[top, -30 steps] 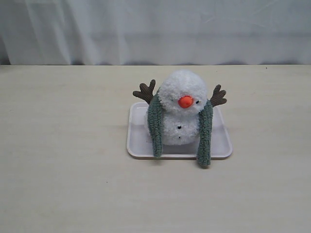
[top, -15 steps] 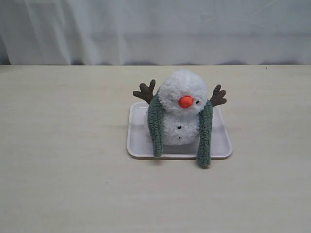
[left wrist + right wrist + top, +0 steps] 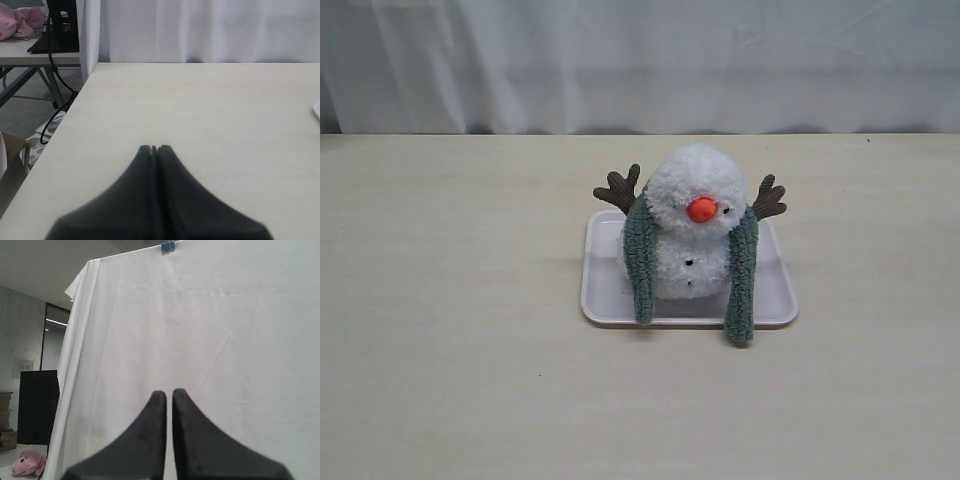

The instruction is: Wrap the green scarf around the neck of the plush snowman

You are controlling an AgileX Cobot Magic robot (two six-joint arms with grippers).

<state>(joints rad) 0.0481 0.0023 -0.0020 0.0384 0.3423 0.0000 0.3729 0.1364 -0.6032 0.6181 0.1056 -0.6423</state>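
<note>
The plush snowman (image 3: 692, 228) sits upright on a white tray (image 3: 605, 290) in the middle of the table, orange nose facing the camera, brown branch arms raised. The green scarf (image 3: 741, 275) lies behind its neck, and both ends hang straight down its front; the right end reaches past the tray's front rim. Neither gripper shows in the exterior view. My left gripper (image 3: 154, 148) is shut and empty over bare table near the table's side edge. My right gripper (image 3: 169, 393) is shut with nothing in it and faces the white curtain.
A white curtain (image 3: 640, 60) hangs behind the table. In the left wrist view the table's side edge (image 3: 75, 100) drops off to a floor with cables and another table. The tray's corner (image 3: 317, 109) barely shows at that view's border.
</note>
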